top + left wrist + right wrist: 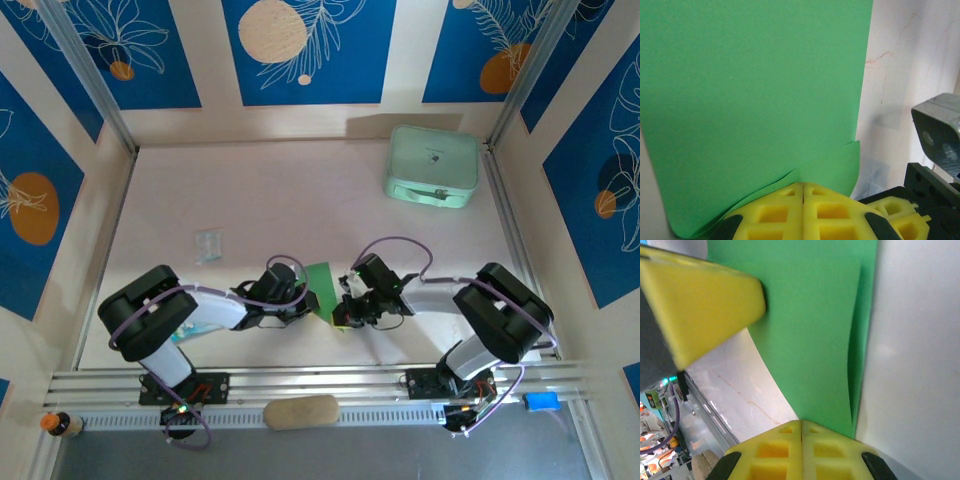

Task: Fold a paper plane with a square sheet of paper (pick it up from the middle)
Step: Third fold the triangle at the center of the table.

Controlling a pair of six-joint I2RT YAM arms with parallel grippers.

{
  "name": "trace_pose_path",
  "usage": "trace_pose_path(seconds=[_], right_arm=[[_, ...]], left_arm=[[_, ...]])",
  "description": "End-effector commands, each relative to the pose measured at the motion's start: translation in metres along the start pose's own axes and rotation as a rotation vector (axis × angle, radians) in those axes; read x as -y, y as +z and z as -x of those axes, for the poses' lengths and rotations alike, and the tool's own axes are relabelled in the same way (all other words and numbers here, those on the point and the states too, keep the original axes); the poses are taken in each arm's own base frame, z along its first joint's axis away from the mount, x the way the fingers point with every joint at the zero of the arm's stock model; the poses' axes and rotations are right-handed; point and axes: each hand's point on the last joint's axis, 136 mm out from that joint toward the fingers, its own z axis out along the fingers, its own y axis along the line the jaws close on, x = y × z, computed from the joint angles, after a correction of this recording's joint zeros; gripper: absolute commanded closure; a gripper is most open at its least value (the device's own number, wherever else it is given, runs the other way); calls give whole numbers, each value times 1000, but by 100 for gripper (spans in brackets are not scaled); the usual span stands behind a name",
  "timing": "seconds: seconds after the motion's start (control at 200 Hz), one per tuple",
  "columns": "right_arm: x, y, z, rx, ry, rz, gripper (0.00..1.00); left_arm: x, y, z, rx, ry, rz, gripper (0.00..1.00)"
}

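Paper (320, 285) clamped by left fingers (771, 212), right fingers (771, 452).

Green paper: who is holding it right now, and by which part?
Both arms hold the green paper: the left gripper and the right gripper each have jaws shut on an edge of the sheet.

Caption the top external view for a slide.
Left end effector and right end effector pinch the green paper between them; mint case sits back right.
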Motion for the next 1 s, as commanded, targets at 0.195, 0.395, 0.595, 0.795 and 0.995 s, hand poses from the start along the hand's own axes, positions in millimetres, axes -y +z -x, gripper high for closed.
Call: trace_pose_path(seconds=[0.195,0.395,0.595,0.795,0.995], right_arm=[[-29,-9,15,-4,-30,48,97],[-18,6,17,-50,-6,23,97],[16,8,-10,-75,69,-53,97],[21,11,-12,-79,87,-49,99],[22,11,-11,-78,90,-56,100]], left_arm=[[-24,0,-3,-5,-7,83,100],[-22,0,-3,-3,-7,79,100],[-21,2,-1,1,-5,79,100],[-18,2,0,0,1,72,100],[5,-2,7,17,45,17,98]])
